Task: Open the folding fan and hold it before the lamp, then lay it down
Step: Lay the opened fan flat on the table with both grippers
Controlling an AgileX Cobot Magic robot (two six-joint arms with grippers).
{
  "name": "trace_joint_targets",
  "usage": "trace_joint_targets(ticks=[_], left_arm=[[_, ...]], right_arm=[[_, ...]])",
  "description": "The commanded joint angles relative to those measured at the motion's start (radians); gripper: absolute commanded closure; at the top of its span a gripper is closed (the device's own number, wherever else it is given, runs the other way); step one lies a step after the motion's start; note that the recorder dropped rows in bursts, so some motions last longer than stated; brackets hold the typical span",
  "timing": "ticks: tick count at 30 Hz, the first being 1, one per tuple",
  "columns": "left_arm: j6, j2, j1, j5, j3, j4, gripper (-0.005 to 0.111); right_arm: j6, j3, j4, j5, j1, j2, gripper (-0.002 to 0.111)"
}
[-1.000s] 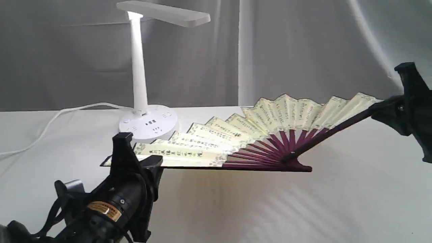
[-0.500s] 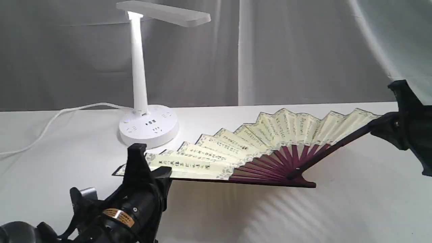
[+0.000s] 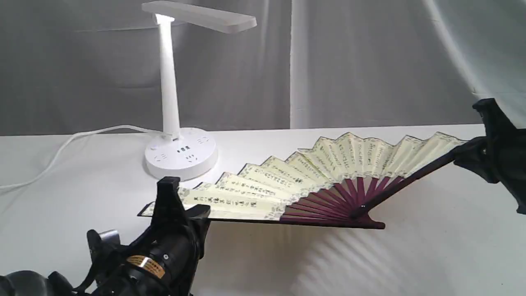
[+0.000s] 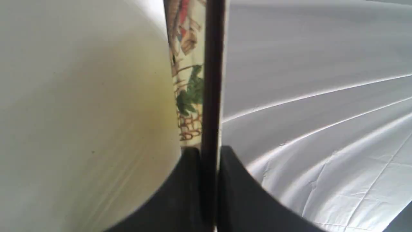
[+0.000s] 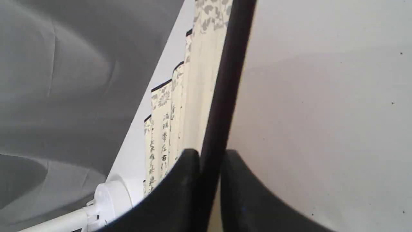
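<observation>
The folding fan (image 3: 312,181) is spread wide, cream pleats with black calligraphy and maroon ribs, held low over the white table in front of and right of the lamp (image 3: 181,152). My left gripper (image 3: 181,207) is shut on the fan's left guard; the left wrist view shows its dark guard (image 4: 210,96) clamped between the black fingers (image 4: 183,180). At the right edge my right gripper (image 3: 462,152) is shut on the other guard (image 5: 222,96), its fingers (image 5: 190,174) pinching it. The lamp's post (image 5: 64,220) shows in the right wrist view.
The lamp's white cord (image 3: 61,152) runs left across the white tablecloth (image 3: 431,246). A grey curtain (image 3: 349,61) hangs behind the table. The fan casts a striped shadow on the cloth beneath it.
Over the last second both grippers lowered the open fan toward the table and shifted it slightly right; in the last half second it barely moved.
</observation>
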Motion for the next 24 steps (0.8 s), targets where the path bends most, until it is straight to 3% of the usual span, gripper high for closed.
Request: trace_joint_targets(ticks=[1,14,24], left_arm=[[-0.005,-0.003,0.001,-0.014,-0.006,0.001,0.107],[-0.002,-0.003,0.001,-0.01,-0.006,-0.004,0.107],[-0.004,-0.003,0.001,0.091,-0.006,-0.022,0.107]], right_arm=[[-0.035,0.006,-0.031,-0.022,-0.001,0.0,0.108],[-0.035,0.006,-0.033,-0.024,-0.001,0.0,0.108],[-0.035,0.006,-0.048,-0.034,-0.001,0.0,0.108]])
